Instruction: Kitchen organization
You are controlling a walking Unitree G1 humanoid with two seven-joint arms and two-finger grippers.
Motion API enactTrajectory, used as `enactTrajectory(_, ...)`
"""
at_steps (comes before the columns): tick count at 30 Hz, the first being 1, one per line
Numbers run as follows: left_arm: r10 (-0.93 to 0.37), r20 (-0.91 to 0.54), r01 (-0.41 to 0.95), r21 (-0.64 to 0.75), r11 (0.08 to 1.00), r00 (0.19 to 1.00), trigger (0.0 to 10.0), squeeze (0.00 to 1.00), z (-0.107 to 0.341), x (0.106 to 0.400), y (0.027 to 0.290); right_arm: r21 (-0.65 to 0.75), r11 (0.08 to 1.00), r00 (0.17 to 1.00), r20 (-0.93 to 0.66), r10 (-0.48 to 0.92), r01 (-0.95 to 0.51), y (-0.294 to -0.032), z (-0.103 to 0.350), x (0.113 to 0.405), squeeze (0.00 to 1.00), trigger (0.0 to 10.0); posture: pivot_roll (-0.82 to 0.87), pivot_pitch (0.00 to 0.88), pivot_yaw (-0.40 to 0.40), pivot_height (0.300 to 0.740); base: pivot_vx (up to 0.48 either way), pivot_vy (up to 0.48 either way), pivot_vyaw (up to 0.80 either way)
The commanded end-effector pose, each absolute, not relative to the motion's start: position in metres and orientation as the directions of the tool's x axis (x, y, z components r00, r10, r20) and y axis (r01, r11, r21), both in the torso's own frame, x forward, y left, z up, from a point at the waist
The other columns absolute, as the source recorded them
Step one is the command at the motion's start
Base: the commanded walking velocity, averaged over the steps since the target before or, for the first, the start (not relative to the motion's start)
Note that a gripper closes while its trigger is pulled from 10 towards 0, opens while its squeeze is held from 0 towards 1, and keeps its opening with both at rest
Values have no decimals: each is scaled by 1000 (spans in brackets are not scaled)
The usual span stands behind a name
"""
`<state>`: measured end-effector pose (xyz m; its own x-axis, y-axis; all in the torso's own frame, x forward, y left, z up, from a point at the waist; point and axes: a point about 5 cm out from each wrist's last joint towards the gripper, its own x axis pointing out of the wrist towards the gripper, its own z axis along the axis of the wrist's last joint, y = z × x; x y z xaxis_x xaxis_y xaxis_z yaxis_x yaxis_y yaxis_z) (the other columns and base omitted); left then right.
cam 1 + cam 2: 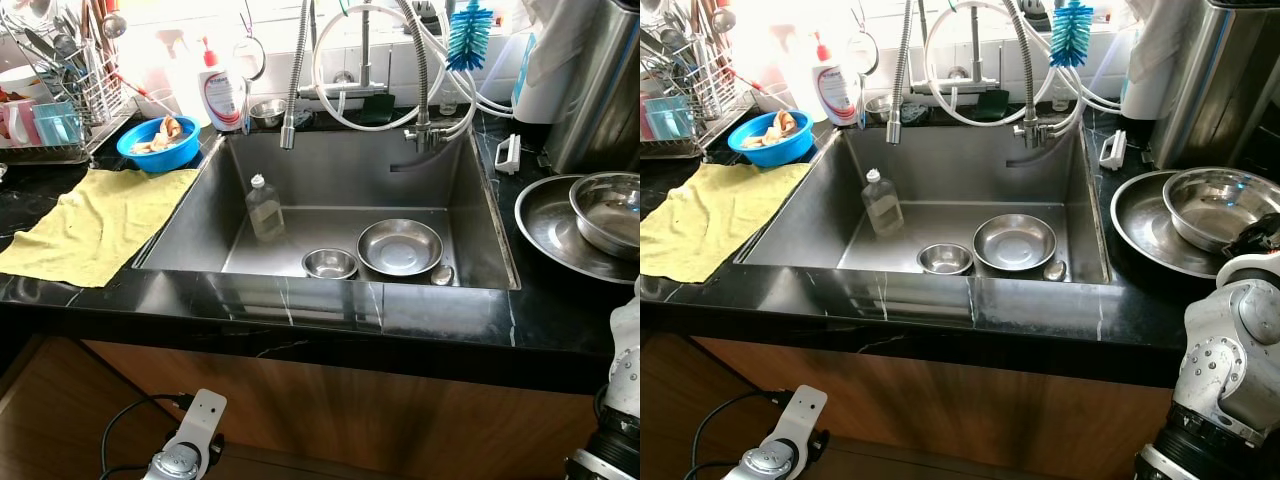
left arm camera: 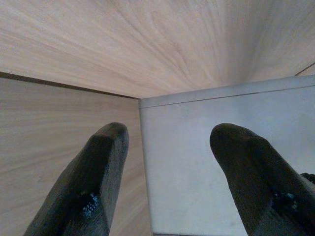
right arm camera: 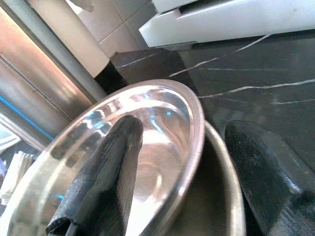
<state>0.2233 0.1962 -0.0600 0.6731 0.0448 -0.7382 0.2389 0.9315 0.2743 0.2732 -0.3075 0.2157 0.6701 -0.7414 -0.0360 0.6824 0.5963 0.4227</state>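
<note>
In the sink (image 1: 470,210) a small bowl (image 1: 329,263) sits just left of a larger bowl (image 1: 400,247), a bottle (image 1: 264,208) stands further left, and (on the right counter) another bowl (image 1: 607,210) rests in a wide pan (image 1: 545,228).

Items we cannot fully record:
- Steel bowl (image 1: 608,212) on right of table: cut by picture edge in left eye view.
- Dish rack (image 1: 60,95): cropped at top-left corner; utensils too jumbled to tell apart.
- Soap bottle (image 1: 222,92) label: too small to read.
- Blue bowl (image 1: 158,143) contents: unidentifiable.
- Window area behind faucet: overexposed.
</note>
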Motion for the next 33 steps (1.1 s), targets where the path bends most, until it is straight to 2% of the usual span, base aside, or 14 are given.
enactTrajectory(1, 63, -748, 235, 286, 929, 661, 10000, 0, -61, 221, 203, 436, 597, 680, -49, -732, 673, -305, 217, 276, 0, 10000, -166, 0, 111, 740, 0, 0, 0)
enactTrajectory(8, 57, -749, 239, 281, 929, 660, 10000, 0, -61, 221, 201, 450, 590, 678, -49, -734, 671, -309, 220, 277, 0, 10000, -170, 0, 112, 740, 0, 0, 0)
enactTrajectory(9, 57, -749, 239, 281, 930, 660, 10000, 0, -61, 221, 201, 452, 589, 677, -48, -734, 670, -309, 221, 278, 0, 4667, -170, 0, 112, 740, 0, 0, 0)
enactTrajectory(10, 57, -749, 239, 281, 929, 660, 10000, 0, -61, 221, 201, 452, 589, 677, -47, -734, 670, -309, 221, 278, 0, 2078, -169, 0, 111, 740, 0, 0, 0)
enactTrajectory(11, 57, -750, 239, 281, 929, 660, 10000, 0, -61, 221, 201, 451, 589, 677, -47, -734, 670, -309, 221, 278, 0, 2078, -169, 0, 111, 740, 0, 0, 0)
enactTrajectory(12, 57, -750, 240, 281, 929, 660, 10000, 0, -61, 221, 201, 451, 590, 678, -47, -733, 669, -309, 221, 278, 0, 392, -170, 0, 111, 740, 0, 0, 0)
enactTrajectory(13, 57, -749, 239, 281, 929, 660, 10000, 0, -61, 221, 201, 451, 592, 680, -47, -732, 668, -309, 220, 278, 0, 0, -169, 0, 111, 740, 0, 0, 0)
enactTrajectory(33, 58, -748, 239, 283, 929, 661, 10000, 0, -60, 222, 202, 475, 584, 687, -60, -724, 658, -306, 216, 279, 0, 0, -170, 0, 118, 740, 0, 0, 0)
